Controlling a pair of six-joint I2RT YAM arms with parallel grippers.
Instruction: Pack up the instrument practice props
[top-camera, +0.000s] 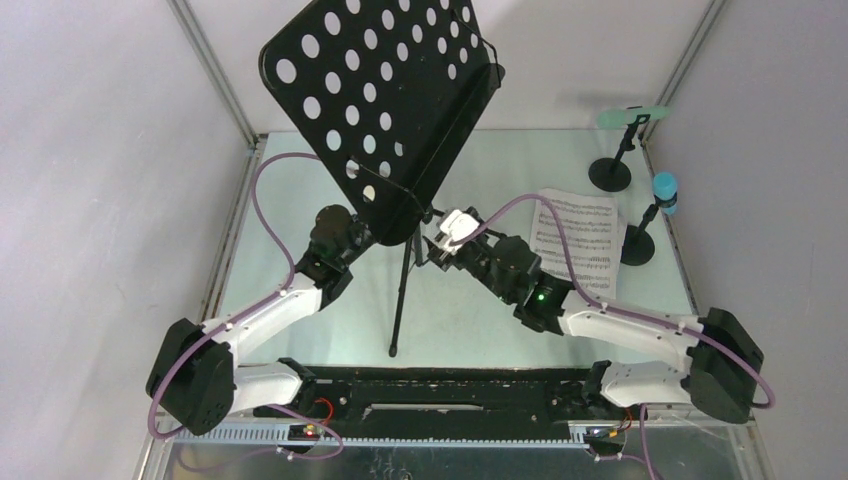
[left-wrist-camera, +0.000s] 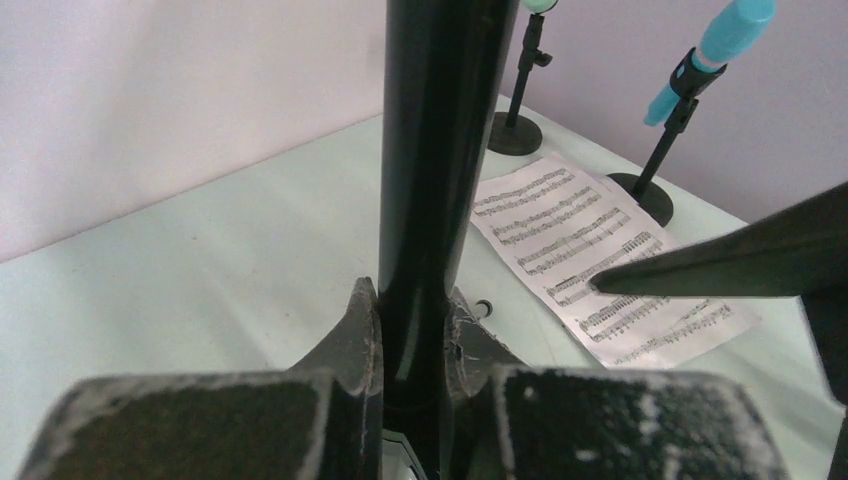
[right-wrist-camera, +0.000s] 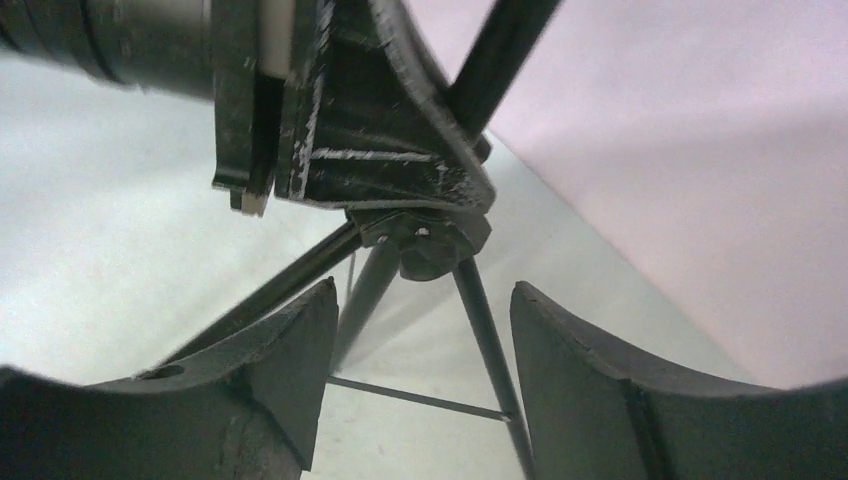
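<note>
The black music rack stands mid-table, its perforated desk tilted and its tripod legs spread. My left gripper is shut on the rack's upright pole; in the top view the desk hides its fingers. My right gripper is open just in front of the tripod hub, holding nothing, and lies right of the pole. A white sheet-music page lies flat on the table. The mint-green microphone and the blue microphone each sit in a small black holder.
The holders' round bases stand at the back right beside the page. White walls and metal frame posts close in the table. One tripod leg passes between my right fingers' line of sight.
</note>
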